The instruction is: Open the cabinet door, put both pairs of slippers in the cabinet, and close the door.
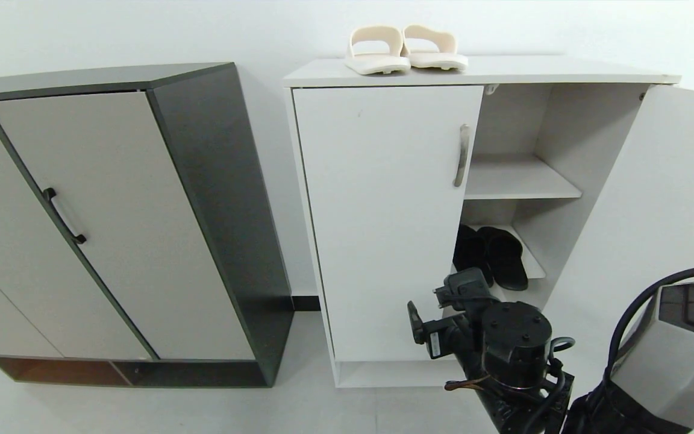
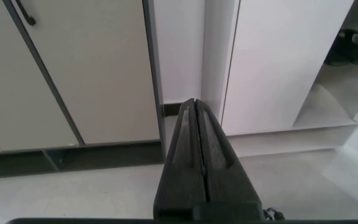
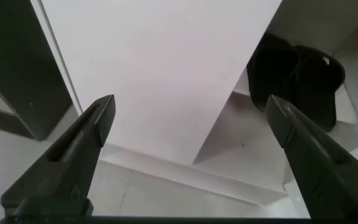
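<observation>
The white cabinet (image 1: 383,217) has its right door (image 1: 660,205) swung wide open and its left door shut. A cream pair of slippers (image 1: 406,49) lies on the cabinet's top. A black pair of slippers (image 1: 491,254) (image 3: 297,78) rests on the lower shelf inside. My right gripper (image 1: 440,308) (image 3: 188,115) hangs open and holds nothing, low in front of the closed door's edge and just short of the black pair. My left gripper (image 2: 194,106) is shut on nothing, low down, facing the gap between the two cabinets.
A grey cabinet with dark sides (image 1: 112,223) (image 2: 73,74) stands left of the white one, its doors shut. The upper shelf (image 1: 518,181) inside the white cabinet is bare. Pale floor (image 1: 202,410) lies in front of both cabinets.
</observation>
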You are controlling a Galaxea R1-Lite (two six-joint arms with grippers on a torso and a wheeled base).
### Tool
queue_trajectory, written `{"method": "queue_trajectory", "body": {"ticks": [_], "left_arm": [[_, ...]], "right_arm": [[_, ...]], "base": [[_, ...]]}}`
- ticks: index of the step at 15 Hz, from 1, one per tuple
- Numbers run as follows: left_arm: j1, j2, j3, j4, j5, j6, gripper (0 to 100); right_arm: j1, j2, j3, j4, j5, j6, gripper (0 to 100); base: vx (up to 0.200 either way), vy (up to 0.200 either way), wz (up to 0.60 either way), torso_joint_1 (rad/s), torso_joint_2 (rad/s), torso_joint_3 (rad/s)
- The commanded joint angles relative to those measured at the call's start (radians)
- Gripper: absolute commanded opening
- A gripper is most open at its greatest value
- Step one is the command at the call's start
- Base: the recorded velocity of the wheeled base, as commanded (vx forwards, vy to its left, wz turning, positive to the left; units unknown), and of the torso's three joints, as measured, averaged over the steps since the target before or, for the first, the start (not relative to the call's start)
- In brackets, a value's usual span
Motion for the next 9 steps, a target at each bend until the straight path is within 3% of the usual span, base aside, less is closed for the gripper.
{"method": "queue_trajectory", "body": {"ticks": [1,9], "left_arm": [[0.0,0.001,0.0,0.002,0.0,-0.001,0],[0.0,0.001,0.0,0.002,0.0,-0.003,0]], "right_arm": [[0.0,0.003,0.001,0.0,0.0,0.0,100],[0.002,0.003,0.004,-0.008,0.0,0.0,100]], "base": [[0.0,0.0,0.0,0.007,-0.13,-0.325],[0.0,0.0,0.0,0.076,-0.46,-0.351]]}}
